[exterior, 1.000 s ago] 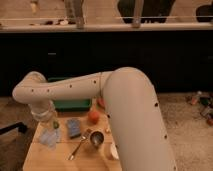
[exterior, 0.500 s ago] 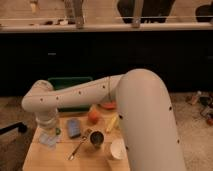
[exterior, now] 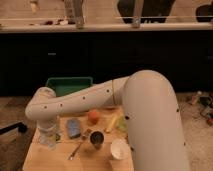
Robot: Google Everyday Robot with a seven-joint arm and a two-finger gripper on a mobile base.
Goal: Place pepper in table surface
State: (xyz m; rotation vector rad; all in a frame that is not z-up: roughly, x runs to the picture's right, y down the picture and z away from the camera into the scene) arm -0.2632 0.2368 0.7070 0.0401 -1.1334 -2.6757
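Note:
My gripper (exterior: 48, 137) hangs at the end of the white arm, low over the left part of the light tan wooden table surface (exterior: 50, 161). It is just left of a blue item (exterior: 74, 128). I cannot make out the bright green pepper; if it is at the gripper, the wrist and fingers hide it. The arm's elbow (exterior: 42, 106) bends above the gripper, and the big white forearm (exterior: 150, 115) covers the table's right side.
A green rectangular tray (exterior: 70, 85) stands at the table's back. A round orange fruit (exterior: 93, 116), a yellow-green elongated item (exterior: 115, 123), a dark cup (exterior: 96, 139), a white bowl (exterior: 119, 148) and a spoon (exterior: 76, 150) lie mid-table.
The arm has shifted a little to the right and the gripper has come lower over the table's left side. The items on the table have not moved.

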